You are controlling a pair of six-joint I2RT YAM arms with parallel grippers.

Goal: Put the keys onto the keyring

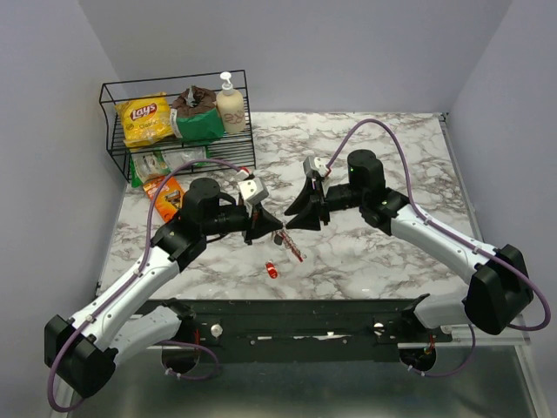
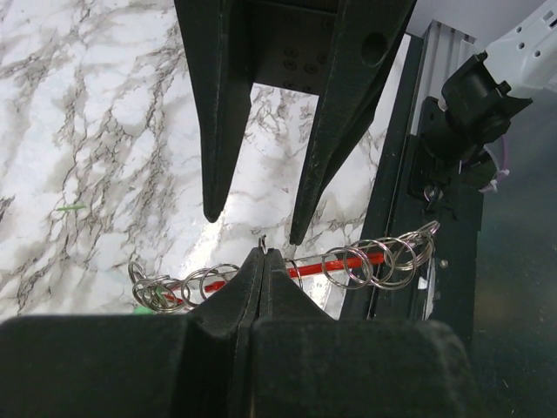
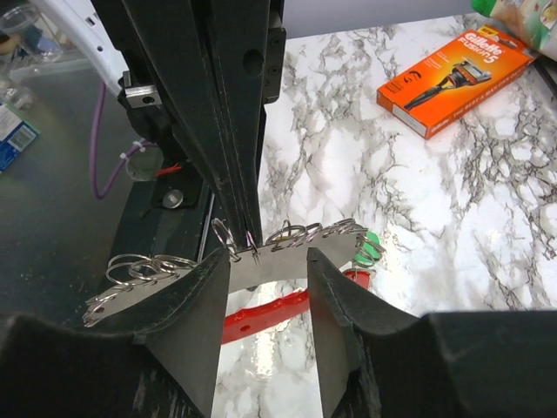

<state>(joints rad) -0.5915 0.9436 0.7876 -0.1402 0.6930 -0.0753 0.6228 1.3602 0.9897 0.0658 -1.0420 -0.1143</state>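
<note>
The keyring, a thin red strip strung with silvery rings, hangs above the marble between both grippers; from above it shows as. My left gripper is shut, pinching one small metal ring of it at the fingertips. My right gripper is open, its fingers both on one side of the keyring's silvery plate without pressing on it. A green key head dangles at the keyring's far end. A red-headed key lies loose on the table below the grippers.
A black wire basket with a chips bag, packets and a soap bottle stands at the back left. An orange razor box lies in front of it. A black rail runs along the near edge.
</note>
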